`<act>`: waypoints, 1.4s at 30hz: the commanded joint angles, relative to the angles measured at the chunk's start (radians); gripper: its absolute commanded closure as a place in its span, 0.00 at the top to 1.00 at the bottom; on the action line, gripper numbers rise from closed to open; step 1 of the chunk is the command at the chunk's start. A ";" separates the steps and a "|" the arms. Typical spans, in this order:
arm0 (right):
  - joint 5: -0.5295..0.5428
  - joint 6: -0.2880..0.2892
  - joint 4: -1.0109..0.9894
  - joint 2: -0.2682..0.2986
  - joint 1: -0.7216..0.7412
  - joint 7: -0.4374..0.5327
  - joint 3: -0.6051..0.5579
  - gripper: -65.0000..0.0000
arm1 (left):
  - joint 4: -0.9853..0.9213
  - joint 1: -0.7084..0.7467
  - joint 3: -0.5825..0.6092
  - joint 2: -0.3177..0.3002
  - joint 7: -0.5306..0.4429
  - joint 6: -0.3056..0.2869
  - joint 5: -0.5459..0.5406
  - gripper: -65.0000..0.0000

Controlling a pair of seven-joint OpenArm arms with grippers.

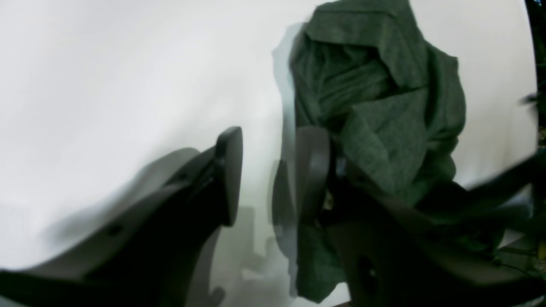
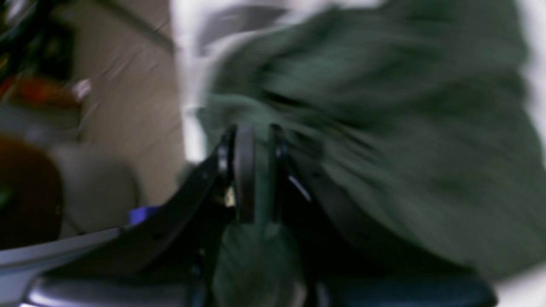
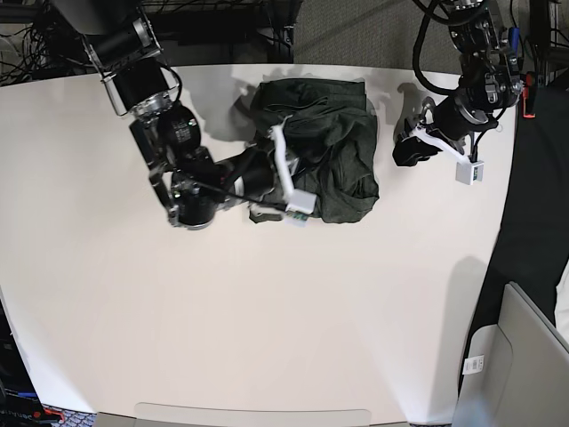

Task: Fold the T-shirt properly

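While the base view shows both arms over the white tabletop (image 3: 204,338), only the wrist views show their fingertips closely. From the left wrist, the left pincer (image 1: 269,136) stands open, with a clear gap between its fingers and nothing held; the T-shirt (image 1: 384,128) lies under and beside one finger. The right wrist view shows the right pincer (image 2: 261,132) nearly closed, with dark green fabric pinched in the narrow gap. Much of that view is blurred, so the exact extent of the grip cannot be told.

The base view places the T-shirt toward the far side of the tabletop, bunched and creased, partly hidden by the right arm (image 3: 173,147). The left arm (image 3: 467,89) reaches in just beside it. Folds overlapping in separate layers show better from the left wrist.

The tabletop is smooth and pale, with soft shadows around the shirt and arms. Beyond its edge, the right wrist view alone gives a good stretch of brown floor (image 2: 128,76) marked by lines, plus a blurred grey-and-brown object (image 2: 94,192). The base view instead shows dark cables (image 3: 22,53) behind the far edge and a pale grey panel (image 3: 516,365) at the near right.
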 commanded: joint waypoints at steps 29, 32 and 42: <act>-0.037 0.005 0.072 0.138 -0.076 0.029 0.238 0.08 | 0.224 -0.049 0.473 -0.192 -0.086 -0.007 -0.020 0.42; -0.039 0.005 0.072 0.140 -0.076 0.029 0.238 0.08 | 0.224 -0.049 0.476 -0.192 -0.084 -0.007 -0.020 0.44; -0.039 0.005 0.069 0.128 -0.071 0.031 0.239 0.08 | 0.188 -0.120 0.643 -0.193 -0.092 -0.007 0.044 0.44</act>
